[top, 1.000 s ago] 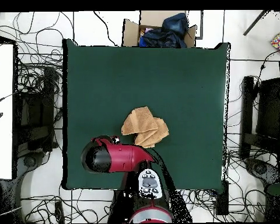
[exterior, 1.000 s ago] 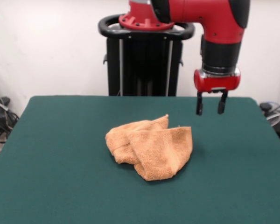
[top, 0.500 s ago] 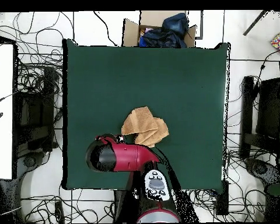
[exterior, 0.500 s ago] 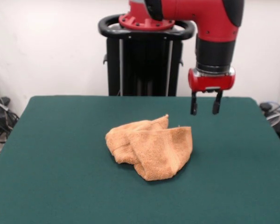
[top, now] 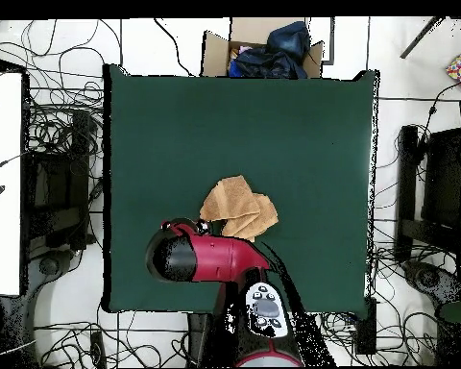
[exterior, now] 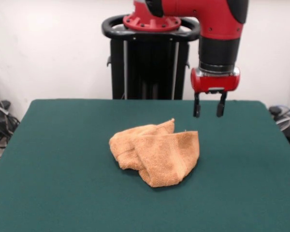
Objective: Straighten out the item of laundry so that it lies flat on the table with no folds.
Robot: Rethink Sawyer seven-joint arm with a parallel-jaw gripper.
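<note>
Orange-tan terry cloth, the towel (exterior: 155, 151) lies bunched near the middle of the table (exterior: 53, 164), folded over itself in several thick layers, with one rounded lobe to the front and a pointed corner that sticks up at the back. Its surface looks soft and loopy, and a woven band runs along one edge. The table top is dark green and felt-like, flat and much larger than the cloth.

The gripper (exterior: 208, 110) hangs in the air above the table, behind the towel and a little to the side. Its two black fingers (exterior: 196, 110) stand apart and nothing is between them.

I think the danger is in the pinch. If the claw comes down on the thick heap, it may catch two or three layers together, and then the pull only drags the whole bundle and no fold opens. The felt may also hold the terry cloth, so the towel could slide in one piece or wrinkle again. From above, the red arm (top: 201, 259) lies beside the towel, so its near edge stays in view.
</note>
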